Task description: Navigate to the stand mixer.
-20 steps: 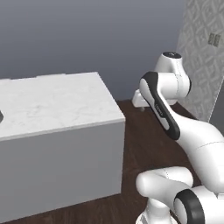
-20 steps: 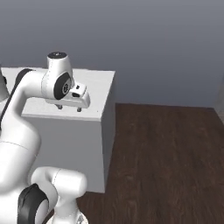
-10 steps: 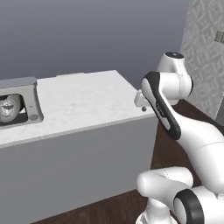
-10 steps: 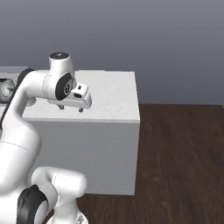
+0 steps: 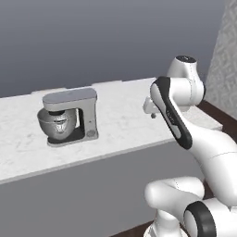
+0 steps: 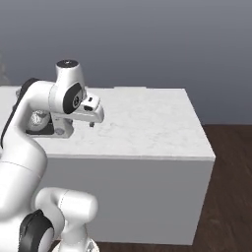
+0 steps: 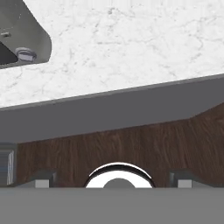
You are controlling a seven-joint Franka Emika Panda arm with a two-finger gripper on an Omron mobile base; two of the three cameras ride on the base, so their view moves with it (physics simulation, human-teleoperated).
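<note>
The stand mixer (image 5: 69, 118) is light grey with a rounded head over a shiny steel bowl. It stands upright on the white marble counter (image 5: 121, 126), left of my arm. In the right base view the stand mixer (image 6: 41, 123) is mostly hidden behind my arm. My gripper (image 5: 151, 111) hangs above the counter's near edge, to the right of the mixer and apart from it. In the hand view the gripper (image 7: 114, 178) is open with nothing between its fingertips (image 7: 42, 176), and a corner of the mixer's base (image 7: 19, 37) sits at the top left.
The counter (image 6: 142, 128) is a boxy island with grey sides, and its right end drops to a dark wooden floor (image 6: 231, 197). A plain grey wall stands behind it. A patterned wall (image 5: 227, 60) rises at the far right.
The whole picture has shifted: the base has driven along the island, so the camera moved. The mixer has come into the left part of the left base view. The arm holds the same pose.
</note>
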